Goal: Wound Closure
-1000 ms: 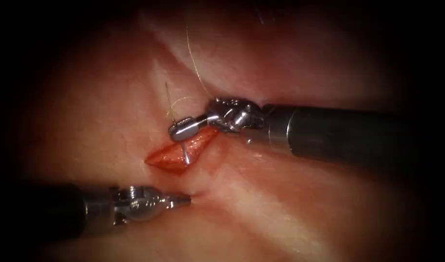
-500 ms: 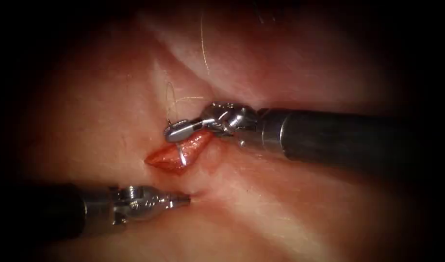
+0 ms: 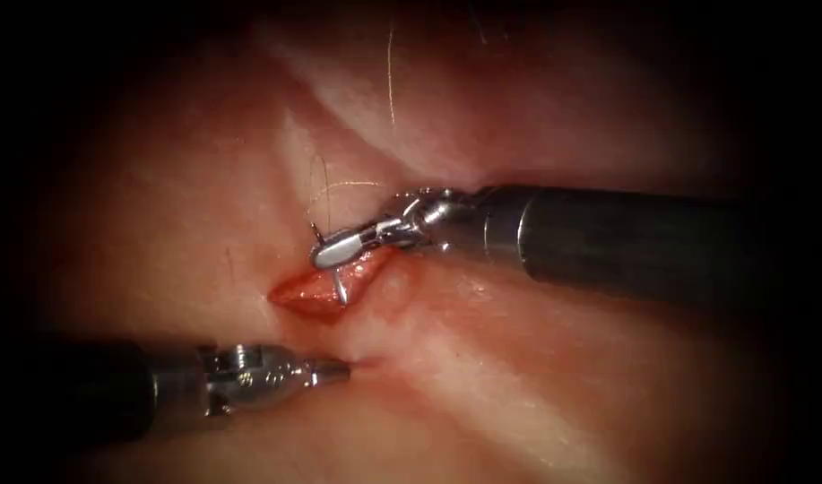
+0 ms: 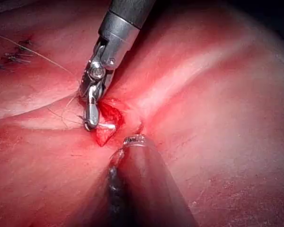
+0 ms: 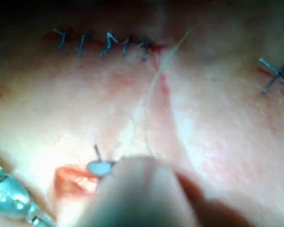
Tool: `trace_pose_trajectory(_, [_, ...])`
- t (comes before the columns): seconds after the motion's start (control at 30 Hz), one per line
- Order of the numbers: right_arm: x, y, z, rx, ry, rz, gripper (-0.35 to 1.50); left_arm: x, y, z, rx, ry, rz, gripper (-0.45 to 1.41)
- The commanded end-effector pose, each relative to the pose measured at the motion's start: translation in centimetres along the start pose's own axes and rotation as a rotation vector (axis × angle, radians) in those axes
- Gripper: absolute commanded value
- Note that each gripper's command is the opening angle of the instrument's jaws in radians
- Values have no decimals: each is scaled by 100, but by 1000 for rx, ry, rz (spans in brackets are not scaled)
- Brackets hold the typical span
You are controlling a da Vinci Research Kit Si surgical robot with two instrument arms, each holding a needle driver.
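The open red cut (image 3: pixel 314 289) lies mid-tissue. My right tool (image 3: pixel 341 247) comes in from the right and sits over the cut's upper end, jaws shut on the curved needle (image 3: pixel 341 285) close to its tail. A short stub sticks up behind the jaws. The rest of the needle dips into the cut, and whether its tip pierces the tissue I cannot tell. Pale thread (image 3: pixel 337 186) loops up from the tail. My left tool (image 3: pixel 337 367) lies below the cut, jaws shut on nothing, tip touching the tissue. In the left wrist view the right tool (image 4: pixel 91 116) stands over the cut (image 4: pixel 109 116).
A second strand of thread (image 3: pixel 391 76) runs up the far tissue fold. In the right wrist view a row of finished stitches (image 5: pixel 104 43) and a cross stitch (image 5: pixel 274 75) lie beyond the cut (image 5: pixel 71 182). The left tool (image 5: pixel 9 198) shows beside that cut.
The right tool's wrist has rolled and flattened, turning the needle so that less of it shows below the jaws. The far thread strand shifted right. The left tool has not moved.
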Motion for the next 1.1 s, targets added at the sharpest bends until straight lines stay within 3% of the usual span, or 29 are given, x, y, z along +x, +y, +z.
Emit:
trace_pose_trajectory(0.03, [7,4,5,0,-1,2,-35,1,1,8,-1,1,1,-40])
trace_pose_trajectory(0.33, [5,2,11,2,-5,14,-35,-1,0,7,1,0,2,-43])
trace_pose_trajectory(0.83, [-3,-6,12,14,-45,180,-35,-2,0,7,0,0,2,-45])
trace_pose_trajectory(0.93, [4,-10,11,19,6,155,-35,-2,0,7,0,0,2,-45])
trace_pose_trajectory(1.0, [13,-14,7,44,29,91,46,-2,0,7,0,0,2,-45])
trace_pose_trajectory(1.07, [20,-18,3,40,44,-11,88,-2,0,7,0,0,2,-45])
trace_pose_trajectory(1.1, [24,-19,2,35,53,-108,99,-2,0,7,0,0,2,-45])
